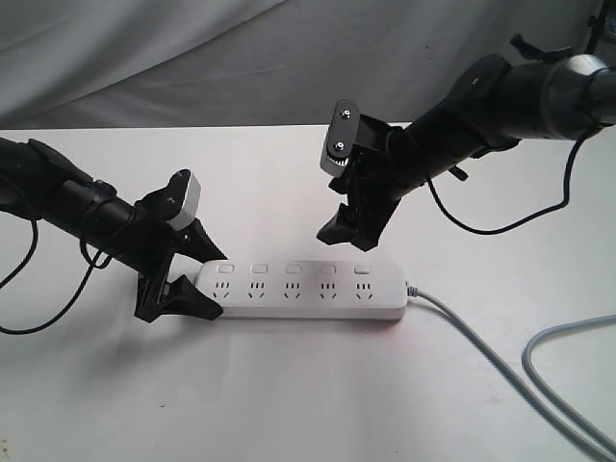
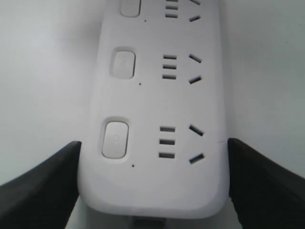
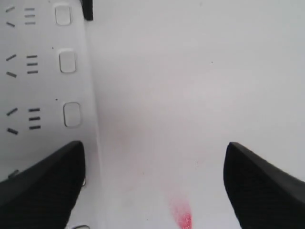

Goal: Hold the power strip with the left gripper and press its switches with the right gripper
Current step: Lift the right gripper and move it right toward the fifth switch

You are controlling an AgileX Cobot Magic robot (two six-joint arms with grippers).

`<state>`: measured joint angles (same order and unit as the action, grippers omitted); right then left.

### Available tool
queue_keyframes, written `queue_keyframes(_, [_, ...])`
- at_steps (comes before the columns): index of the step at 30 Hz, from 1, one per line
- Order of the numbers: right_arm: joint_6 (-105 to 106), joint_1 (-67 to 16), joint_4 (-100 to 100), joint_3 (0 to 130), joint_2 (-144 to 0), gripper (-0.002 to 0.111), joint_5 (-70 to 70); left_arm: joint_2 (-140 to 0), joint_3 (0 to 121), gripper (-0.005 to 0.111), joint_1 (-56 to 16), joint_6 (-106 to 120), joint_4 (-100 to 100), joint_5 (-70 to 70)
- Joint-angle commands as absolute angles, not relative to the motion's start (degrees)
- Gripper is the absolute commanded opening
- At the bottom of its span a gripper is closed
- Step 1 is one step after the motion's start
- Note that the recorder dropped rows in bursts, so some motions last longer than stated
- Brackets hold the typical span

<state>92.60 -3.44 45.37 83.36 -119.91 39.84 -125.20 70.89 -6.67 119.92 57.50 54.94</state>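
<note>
While the exterior view takes in the whole layout, the wrist views settle the contact details.

Left side: left claw [image 1: 207,281] on a slim black arm, low at the left end of the power strip [image 1: 308,289]. The exterior view shows one finger on each side of that rounded end. Left wrist view: both fingers [image 2: 43,186] sit against the strip's two long edges with the end between them, so the claw is gripping the strip. The nearest of the switches [image 2: 116,139] lies just past the fingertips, untouched.

Middle: strip lies flat on the white surface [image 1: 289,404], running left to right. Only the exterior view shows all five switches [image 1: 294,268], a row on the far side of the sockets. Each wrist view catches three in full at most.

Right side: right claw [image 1: 346,239] hangs above the strip's right part, clear of it and tilted downward. Right wrist view: jaws wide apart, holding nothing, with bare surface between the fingers [image 3: 262,186]. The strip [image 3: 43,86] lies off to one side, with one finger over its edge. A reddish smudge [image 3: 182,217] on the surface shows plainly in this view only.

Far right: grey cable [image 1: 481,351] leaves the strip's right end and trails toward the near right corner. It appears in neither wrist view.
</note>
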Motion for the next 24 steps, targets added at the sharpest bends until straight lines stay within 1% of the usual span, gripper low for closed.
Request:
queue_keyframes(1, [93.6,-3.4,46.6,83.1,-118.4,0.073,41.3,-125.3,70.7,0.039,-6.9,120.0,57.6,53.9])
queue_keyframes(20, [92.5,-3.1,44.2,83.1,-118.3,0.073,41.3,-125.3,70.7,0.039,-6.9,120.0,57.6,53.9])
queue_keyframes(24, [91.9,-0.5,43.8,83.1,-118.3,0.073,43.2,-125.3,70.7,0.039,-6.9,120.0,57.6,53.9])
